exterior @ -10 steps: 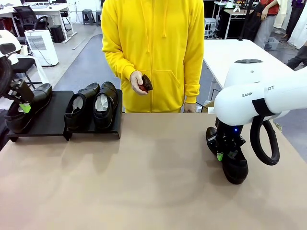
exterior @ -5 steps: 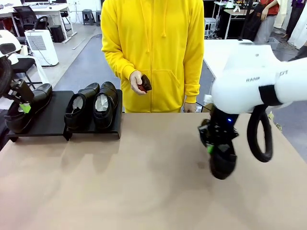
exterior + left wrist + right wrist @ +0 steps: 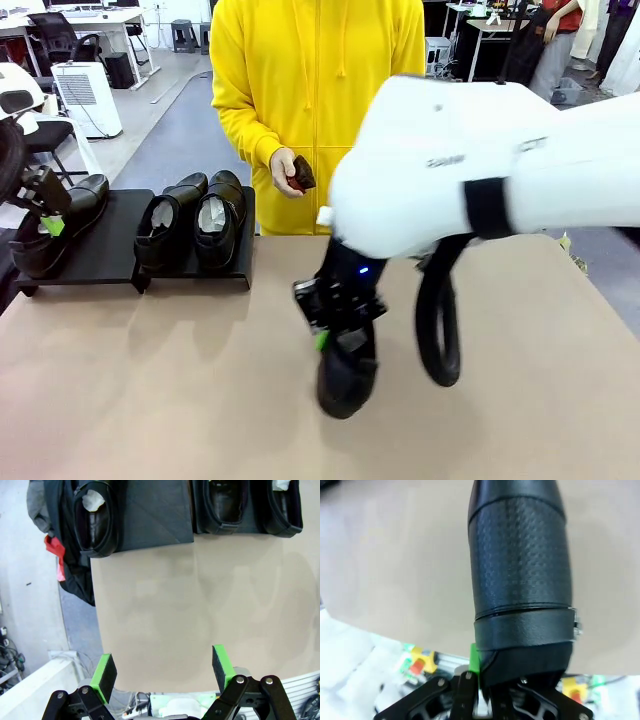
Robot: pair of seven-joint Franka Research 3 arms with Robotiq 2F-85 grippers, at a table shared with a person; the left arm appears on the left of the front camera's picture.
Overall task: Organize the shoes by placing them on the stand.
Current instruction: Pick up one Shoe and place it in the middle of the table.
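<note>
My right hand [image 3: 338, 325] pinches the fourth shoe [image 3: 347, 375] by its stiff side rim, toe hanging heavy and glossy-slick above the near surface [image 3: 150, 400], while my left hand [image 3: 162, 667] stays spread.

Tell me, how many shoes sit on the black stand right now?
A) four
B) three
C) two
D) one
B: three shoes rest on the stand, while the right pincer carries the fourth shoe above the table.

left arm [image 3: 22, 175] at table's left edge, fingers [image 3: 221, 662] spread | right fingers [image 3: 474, 659] clamped, pointing down
</note>
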